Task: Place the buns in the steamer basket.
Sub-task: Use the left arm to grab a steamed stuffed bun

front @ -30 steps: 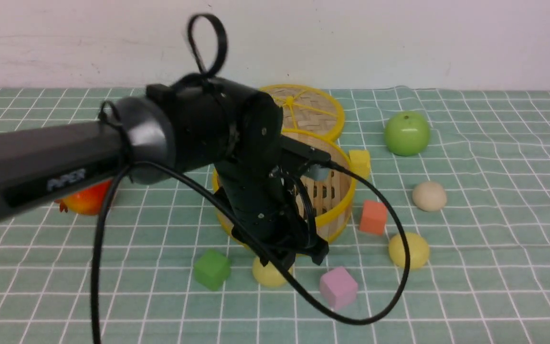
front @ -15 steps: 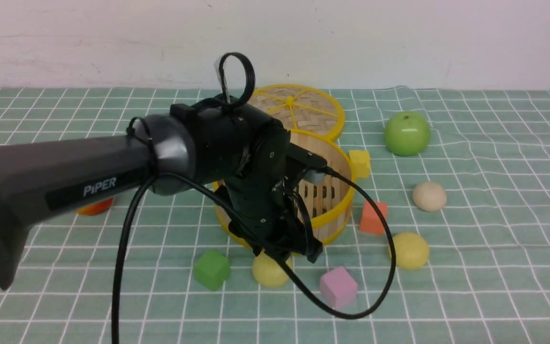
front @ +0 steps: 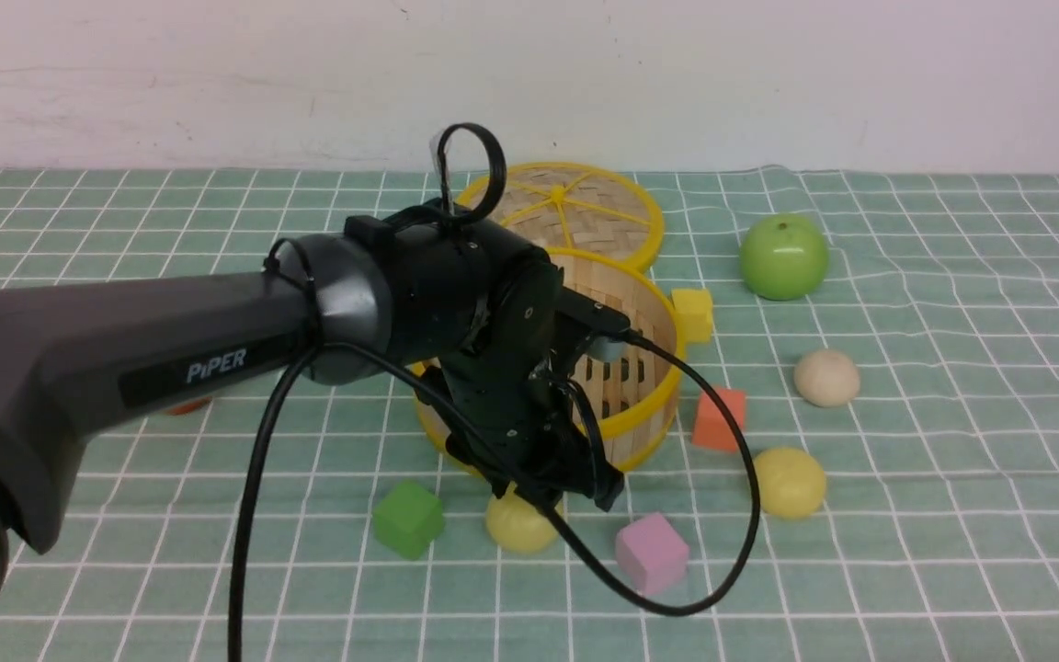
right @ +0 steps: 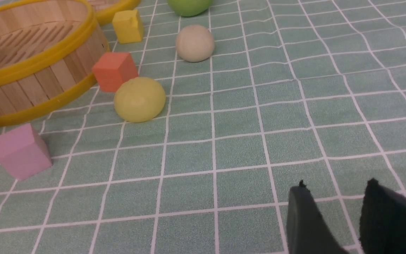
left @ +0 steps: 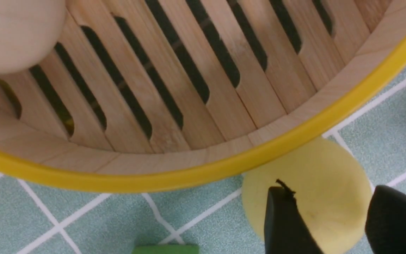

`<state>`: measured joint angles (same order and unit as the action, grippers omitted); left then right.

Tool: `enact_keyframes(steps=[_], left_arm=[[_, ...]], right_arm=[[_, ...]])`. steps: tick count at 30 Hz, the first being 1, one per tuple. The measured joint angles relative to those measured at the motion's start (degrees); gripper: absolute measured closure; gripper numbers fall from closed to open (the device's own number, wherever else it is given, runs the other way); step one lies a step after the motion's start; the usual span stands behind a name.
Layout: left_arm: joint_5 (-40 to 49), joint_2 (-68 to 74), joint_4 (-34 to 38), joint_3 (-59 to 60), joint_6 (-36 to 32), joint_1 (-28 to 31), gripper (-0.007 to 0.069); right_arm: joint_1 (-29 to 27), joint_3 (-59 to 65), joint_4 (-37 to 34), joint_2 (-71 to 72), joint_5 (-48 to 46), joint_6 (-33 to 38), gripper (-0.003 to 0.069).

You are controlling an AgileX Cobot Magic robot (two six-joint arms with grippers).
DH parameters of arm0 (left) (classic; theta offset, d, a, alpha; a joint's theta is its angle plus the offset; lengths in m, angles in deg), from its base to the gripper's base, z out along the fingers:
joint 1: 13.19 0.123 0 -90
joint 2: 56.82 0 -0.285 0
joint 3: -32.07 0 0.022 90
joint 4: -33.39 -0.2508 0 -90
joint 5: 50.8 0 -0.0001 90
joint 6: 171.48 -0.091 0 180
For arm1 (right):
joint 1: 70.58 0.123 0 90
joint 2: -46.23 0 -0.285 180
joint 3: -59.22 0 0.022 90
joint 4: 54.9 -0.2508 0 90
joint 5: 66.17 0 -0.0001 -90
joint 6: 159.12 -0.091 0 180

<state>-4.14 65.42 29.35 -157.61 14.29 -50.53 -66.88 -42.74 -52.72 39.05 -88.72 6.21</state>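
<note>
The left gripper [left: 328,192] hung with its two black fingers [left: 284,225] spread and nothing pinched, directly over a pale yellow bun [left: 315,165] that lay on the checked cloth [left: 48,218]. Whether the fingertips touched it could not be told. Just beyond the fingers curved the yellow rim of the steamer basket [left: 189,176], with that bun outside it, just beside the wall. Farther in, on the slatted floor, sat one cream-white bun [left: 12,35], so about a quarter of the job looked done. Well off to the gripper's right, a second pale yellow bun [front: 789,482] lay near an orange cube [front: 719,418]. Farther again lay a second cream-white bun [front: 826,377], also outside the basket. The right gripper [right: 337,185] hovered low over bare cloth, fingers apart and empty. Three buns were left to move, and the one under the left gripper seemed next.
</note>
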Motion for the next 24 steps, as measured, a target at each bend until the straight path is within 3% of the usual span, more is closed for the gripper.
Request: enact_keyframes(steps=[14,16,21,24], left_arm=[[-1.5,2.3,-1.8,0.0,2.4,0.0,0.0323],[-1.5,2.3,-1.8,0.0,2.4,0.0,0.0364],[0.0,2.2,-1.2,0.0,2.4,0.0,0.0603],[0.8,1.8,0.1,0.0,2.4,0.0,0.0636]], right_arm=[[0.0,0.0,0.1,0.0,0.0,0.0,0.0419],[0.0,0.0,0.1,0.0,0.0,0.0,0.0419],[0.0,0.0,0.1,0.0,0.0,0.0,0.0419],[0.0,0.0,0.1,0.0,0.0,0.0,0.0419]])
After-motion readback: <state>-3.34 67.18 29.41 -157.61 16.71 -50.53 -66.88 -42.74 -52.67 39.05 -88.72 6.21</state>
